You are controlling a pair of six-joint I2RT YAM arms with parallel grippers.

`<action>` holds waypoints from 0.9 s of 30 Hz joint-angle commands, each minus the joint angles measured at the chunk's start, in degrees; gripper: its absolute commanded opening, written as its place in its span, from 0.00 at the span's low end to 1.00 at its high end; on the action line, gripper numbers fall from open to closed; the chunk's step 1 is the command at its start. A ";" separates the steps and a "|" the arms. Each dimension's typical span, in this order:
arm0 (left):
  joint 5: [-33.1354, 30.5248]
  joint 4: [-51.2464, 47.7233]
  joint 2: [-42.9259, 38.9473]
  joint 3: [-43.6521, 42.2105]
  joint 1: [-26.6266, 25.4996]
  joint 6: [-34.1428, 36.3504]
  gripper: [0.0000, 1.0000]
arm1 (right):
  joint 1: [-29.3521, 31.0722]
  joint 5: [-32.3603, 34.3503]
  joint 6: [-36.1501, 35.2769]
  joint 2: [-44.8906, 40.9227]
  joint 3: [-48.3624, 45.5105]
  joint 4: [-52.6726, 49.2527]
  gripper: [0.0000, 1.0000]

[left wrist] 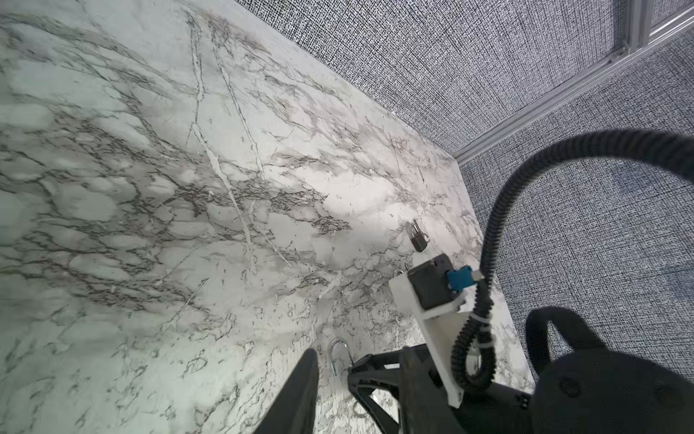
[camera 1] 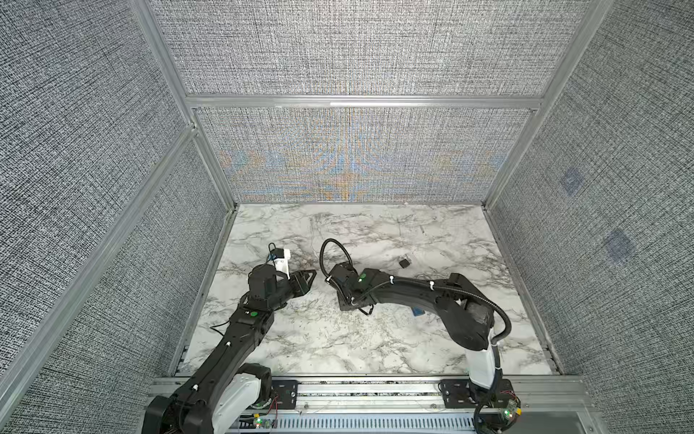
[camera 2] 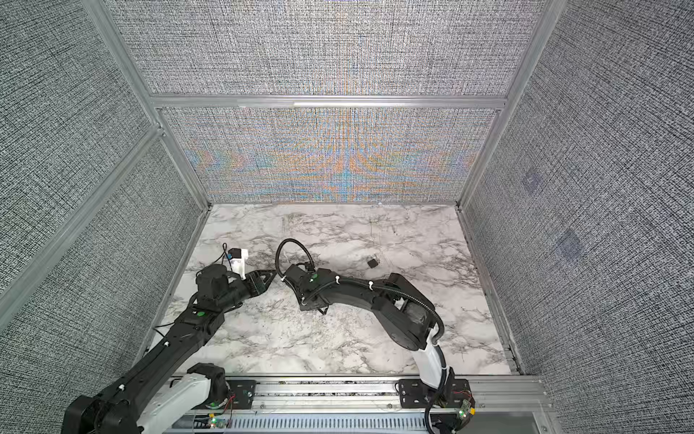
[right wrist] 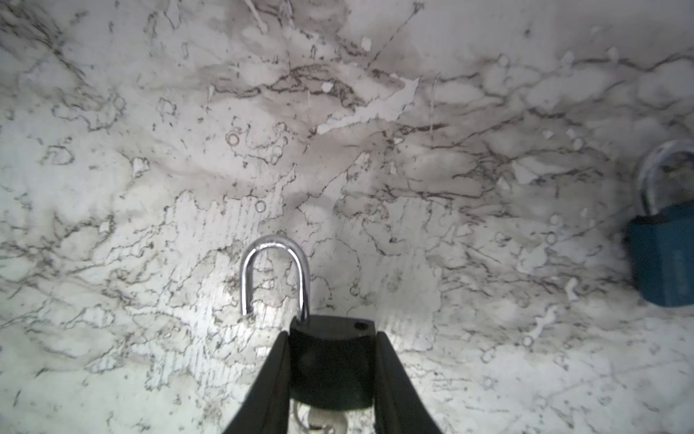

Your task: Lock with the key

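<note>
In both top views light falls evenly from above, leaving the marble tabletop point(camera 1: 375, 338) bright with only faint, soft-edged shadows, while the weave of the back wall point(camera 1: 349, 165) shimmers in false orange and blue ripples. From my right wrist the hoop point(right wrist: 276, 242) of the black padlock point(right wrist: 330, 360) glints sharply, the blue padlock point(right wrist: 664, 255) at the edge is blurred, and from my left wrist the near marble lies bright, soft and greenish.

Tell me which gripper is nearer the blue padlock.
Right. The right gripper, shut on the black padlock, is near the blue padlock but apart from it; the left gripper is farther off, held up clear of the black padlock's shackle.
</note>
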 commanded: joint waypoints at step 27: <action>16.82 15.34 26.16 10.57 -8.15 1.75 0.43 | -10.35 -12.04 -13.13 -16.63 -10.80 12.18 0.26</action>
